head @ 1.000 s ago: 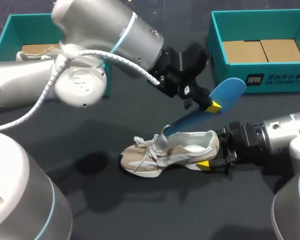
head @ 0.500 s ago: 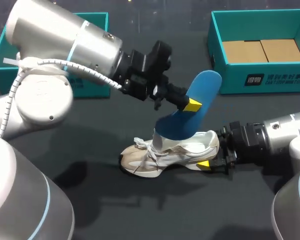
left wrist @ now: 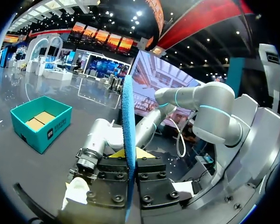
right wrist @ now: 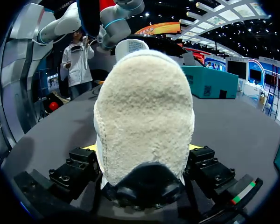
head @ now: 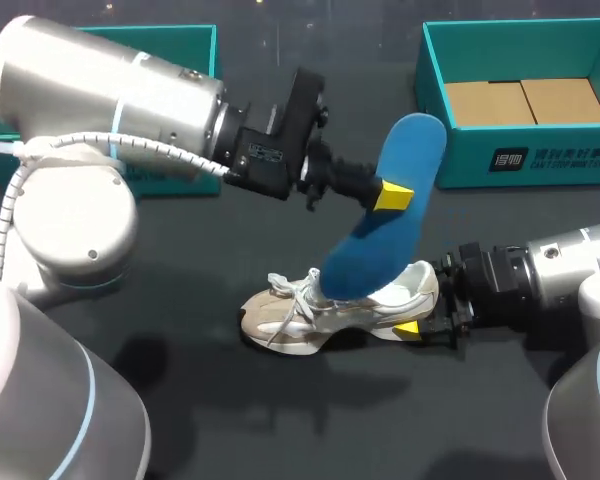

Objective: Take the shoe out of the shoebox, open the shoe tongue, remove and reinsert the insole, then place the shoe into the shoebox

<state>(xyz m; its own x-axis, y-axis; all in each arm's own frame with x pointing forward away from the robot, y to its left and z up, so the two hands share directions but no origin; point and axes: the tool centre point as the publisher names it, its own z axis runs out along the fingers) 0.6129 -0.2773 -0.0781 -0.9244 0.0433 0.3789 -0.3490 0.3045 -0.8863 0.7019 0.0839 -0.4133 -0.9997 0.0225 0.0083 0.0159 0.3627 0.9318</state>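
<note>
L gripper (head: 385, 193) clamped on blue insole (head: 410, 150) about mid-length, 1 yellow tip showing on its near face. L wrist view: insole (left wrist: 128, 135) edge-on, pinched between the 2 fingers of L gripper (left wrist: 130, 156). Insole is steeply tilted, lower end in the air above the shoe, upper end up toward shoebox (head: 540, 160). Shoe upright on table (head: 230, 420), toe to L, laces loose. R gripper (head: 425, 305) clamped on heel, fingers on both sides. R wrist view: heel (right wrist: 144, 116) fills R gripper (right wrist: 143, 150). Shoebox at R-rear, well apart from shoe. 2nd teal box (head: 170, 170) at L-rear, partly behind L arm.
</note>
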